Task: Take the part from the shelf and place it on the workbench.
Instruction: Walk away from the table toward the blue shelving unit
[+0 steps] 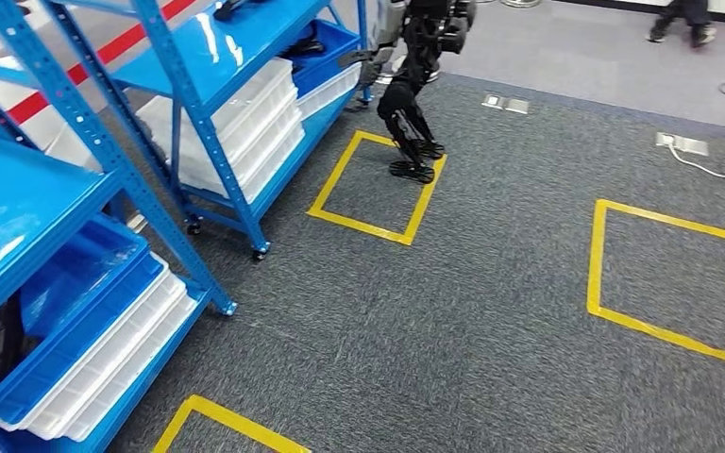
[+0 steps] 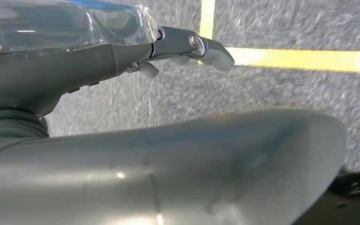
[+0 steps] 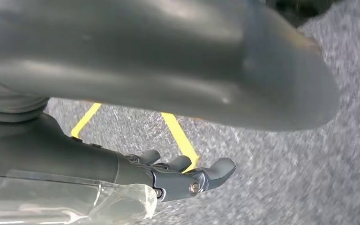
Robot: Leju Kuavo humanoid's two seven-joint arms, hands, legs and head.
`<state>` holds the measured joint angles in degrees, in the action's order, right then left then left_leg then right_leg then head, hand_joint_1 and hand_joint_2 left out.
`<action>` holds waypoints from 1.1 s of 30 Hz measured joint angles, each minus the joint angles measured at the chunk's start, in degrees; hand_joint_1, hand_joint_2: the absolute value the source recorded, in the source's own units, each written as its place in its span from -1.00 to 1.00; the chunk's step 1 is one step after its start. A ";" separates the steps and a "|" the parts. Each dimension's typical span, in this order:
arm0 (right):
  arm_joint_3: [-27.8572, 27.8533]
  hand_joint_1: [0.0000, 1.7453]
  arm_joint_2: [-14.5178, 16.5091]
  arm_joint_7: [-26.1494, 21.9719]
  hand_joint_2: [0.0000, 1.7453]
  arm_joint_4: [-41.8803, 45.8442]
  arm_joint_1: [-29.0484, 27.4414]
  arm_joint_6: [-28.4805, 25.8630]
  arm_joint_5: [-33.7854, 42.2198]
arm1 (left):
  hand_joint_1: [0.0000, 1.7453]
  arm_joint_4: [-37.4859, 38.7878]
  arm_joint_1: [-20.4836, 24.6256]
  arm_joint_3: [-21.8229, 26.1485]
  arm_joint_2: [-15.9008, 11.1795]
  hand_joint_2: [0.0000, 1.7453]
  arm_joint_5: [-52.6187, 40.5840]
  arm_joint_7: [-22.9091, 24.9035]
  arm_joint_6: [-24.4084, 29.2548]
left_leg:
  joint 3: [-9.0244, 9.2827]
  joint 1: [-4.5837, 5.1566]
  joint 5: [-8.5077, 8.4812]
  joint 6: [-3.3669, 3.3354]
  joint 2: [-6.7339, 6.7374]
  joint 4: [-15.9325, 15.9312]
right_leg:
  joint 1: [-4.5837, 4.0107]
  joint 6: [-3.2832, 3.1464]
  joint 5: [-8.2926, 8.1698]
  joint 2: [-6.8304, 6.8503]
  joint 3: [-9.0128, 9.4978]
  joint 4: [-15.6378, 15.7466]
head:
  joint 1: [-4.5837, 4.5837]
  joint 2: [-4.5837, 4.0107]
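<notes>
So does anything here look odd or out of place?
Not much. Another black robot stands by the blue shelf, its feet over a yellow floor square. White cables trail loose across the carpet, a possible trip hazard.

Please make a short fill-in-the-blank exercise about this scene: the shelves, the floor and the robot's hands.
1. The shelf frames are painted ____.
2. The squares marked on the grey carpet are outlined in ____ tape.
3. The stacked trays on the lowest shelf level are ____ in colour.
4. The left hand and the right hand both hang above the ____, holding nothing.

Missing words: blue; yellow; white; carpet
</notes>
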<state>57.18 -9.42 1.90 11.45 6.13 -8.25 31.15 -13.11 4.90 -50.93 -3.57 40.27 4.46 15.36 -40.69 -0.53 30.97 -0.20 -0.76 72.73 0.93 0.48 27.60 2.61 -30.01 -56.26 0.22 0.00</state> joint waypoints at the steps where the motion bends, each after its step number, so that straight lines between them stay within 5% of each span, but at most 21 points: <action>1: 0.00 -1.00 0.01 0.01 -1.00 0.01 0.03 0.01 -0.01 | -1.00 0.00 -0.10 0.00 0.02 -1.00 -0.01 0.00 -0.02 | 1.22 0.09 -1.59 -0.26 0.24 -2.56 | -0.10 0.00 0.13 0.67 0.16 0.00 | 0.00 0.00; 3: 0.00 -1.00 0.10 0.01 -1.00 0.01 0.10 0.01 -0.04 | -1.00 -0.01 -0.05 0.00 0.02 -1.00 -0.01 0.00 -0.02 | 5.61 0.76 -5.29 -1.34 2.42 -11.32 | -0.35 0.15 0.48 1.90 0.66 0.01 | -0.01 0.00; 5: 0.00 -1.00 0.24 0.01 -1.00 0.01 0.15 -0.01 -0.07 | -1.00 -0.01 0.13 0.00 0.02 -1.00 -0.01 0.00 -0.02 | 8.11 1.58 -6.88 -2.21 4.22 -16.64 | -0.55 0.54 0.86 3.06 1.07 0.04 | 0.00 -0.01; 8: 0.01 -1.00 0.29 0.07 -1.00 0.00 0.43 -0.02 -0.07 | -1.00 -0.01 -0.02 0.00 0.04 -1.00 -0.03 0.08 -0.02 | 8.39 1.66 -7.16 -2.63 2.93 -17.73 | -0.50 1.23 1.22 4.04 1.58 0.27 | 0.00 -0.01; 10: 0.01 -1.00 0.27 0.18 -1.00 0.00 0.56 -0.02 -0.07 | -1.00 0.00 -0.09 0.00 0.10 -1.00 -0.07 0.18 -0.03 | 9.00 1.14 -7.68 -3.01 1.75 -18.63 | -0.46 1.62 2.86 1.74 0.94 -1.88 | 0.05 -0.01; 12: 0.01 -1.00 0.27 0.27 -1.00 0.01 0.31 -0.01 -0.06 | -1.00 0.00 0.18 0.01 0.22 -1.00 -0.10 0.20 -0.03 | 9.25 0.86 -7.94 -3.28 0.34 -18.97 | -0.36 1.84 6.49 -1.27 -2.27 -8.78 | 0.18 -0.01; 14: 0.04 -1.00 0.28 0.33 -1.00 0.00 -0.01 0.01 -0.05 | -1.00 0.00 0.32 0.01 0.32 -1.00 -0.08 0.20 -0.03 | 9.21 0.78 -7.95 -3.32 -1.31 -18.91 | -0.23 2.06 8.67 -2.05 -5.67 -15.24 | 0.26 0.00; 16: 0.05 -1.00 0.25 0.37 -1.00 0.00 -0.11 0.01 -0.04 | -1.00 0.01 0.14 0.01 0.41 -1.00 -0.09 0.20 -0.04 | 9.27 0.53 -7.88 -3.16 -2.97 -18.71 | 0.02 2.39 6.36 -2.25 -5.49 -13.79 | 0.26 0.00; 19: 0.04 -1.00 0.26 0.38 -1.00 0.01 -0.12 0.00 -0.05 | -1.00 0.01 0.08 0.00 0.50 -1.00 -0.21 0.21 -0.04 | 8.99 0.15 -7.36 -2.22 -5.38 -17.66 | 0.93 2.98 0.95 -5.55 -0.87 -3.09 | 0.28 0.00; 21: 0.03 -1.00 0.33 0.38 -1.00 0.01 -0.10 -0.01 -0.05 | -1.00 0.01 0.04 0.00 0.52 -1.00 -0.25 0.20 -0.04 | 8.43 0.13 -7.25 -1.47 -6.64 -17.17 | 0.99 2.58 0.56 -6.95 0.18 -0.63 | 0.26 -0.01; 23: 0.04 -1.00 0.43 0.36 -1.00 0.01 0.02 -0.01 -0.06 | -1.00 0.01 -0.22 -0.01 0.55 -1.00 -0.25 0.21 -0.09 | 8.07 -0.12 -7.44 -0.96 -7.56 -17.21 | 0.74 1.66 0.39 -5.62 0.18 -0.54 | 0.21 0.00; 25: 0.03 -1.00 0.49 0.31 -1.00 0.01 0.12 -0.02 -0.07 | -1.00 0.01 -0.29 -0.02 0.62 -1.00 -0.25 0.21 -0.16 | 6.96 -0.15 -6.28 -0.55 -5.38 -14.99 | 0.72 0.92 0.27 -4.23 0.31 -0.38 | 0.00 0.00; 27: 0.02 -1.00 0.42 0.27 -1.00 -0.01 0.05 -0.03 -0.07 | -1.00 0.00 -0.04 -0.02 0.69 -1.00 -0.24 0.20 -0.15 | 3.64 -0.04 -3.04 -0.18 -1.65 -8.10 | 0.51 0.46 0.37 -2.65 0.42 -0.32 | -0.27 0.00; 29: 0.02 -1.00 0.38 0.27 -1.00 -0.02 -0.10 -0.02 -0.07 | -1.00 -0.01 0.05 -0.02 0.75 -1.00 -0.23 0.20 -0.15 | -0.18 -0.09 -0.38 0.01 -0.34 -0.63 | 0.21 0.22 0.55 -0.99 0.48 -0.33 | -0.35 -0.01; 30: 0.02 -1.00 0.37 0.26 -1.00 -0.02 -0.12 -0.02 -0.07 | -1.00 -0.01 -0.04 -0.02 0.81 -1.00 -0.22 0.20 -0.17 | -0.93 -0.08 -0.32 -0.06 -0.16 0.71 | 0.09 0.16 0.64 -0.23 0.54 -0.33 | -0.36 -0.01; 31: 0.02 -1.00 0.38 0.26 -1.00 -0.01 -0.10 -0.01 -0.07 | -1.00 -0.01 -0.13 -0.02 0.85 -1.00 -0.22 0.20 -0.18 | -0.47 0.00 -1.32 -0.27 0.03 -0.33 | -0.01 0.14 0.74 0.49 0.63 -0.33 | -0.36 0.00; 33: 0.03 -1.00 0.43 0.22 -1.00 0.00 -0.01 -0.01 -0.07 | -1.00 -0.01 -0.16 -0.02 0.90 -1.00 -0.22 0.20 -0.19 | 3.50 0.58 -4.94 -1.22 1.81 -8.14 | -0.16 0.19 1.00 1.84 0.99 -0.30 | -0.37 -0.01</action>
<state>57.21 -8.99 2.12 11.45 6.12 -8.26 31.08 -13.11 4.74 -50.95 -2.67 40.04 4.66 15.17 -37.19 0.05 26.03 -1.41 1.05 64.58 0.78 0.67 28.60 4.45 -29.03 -56.56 -0.15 -0.01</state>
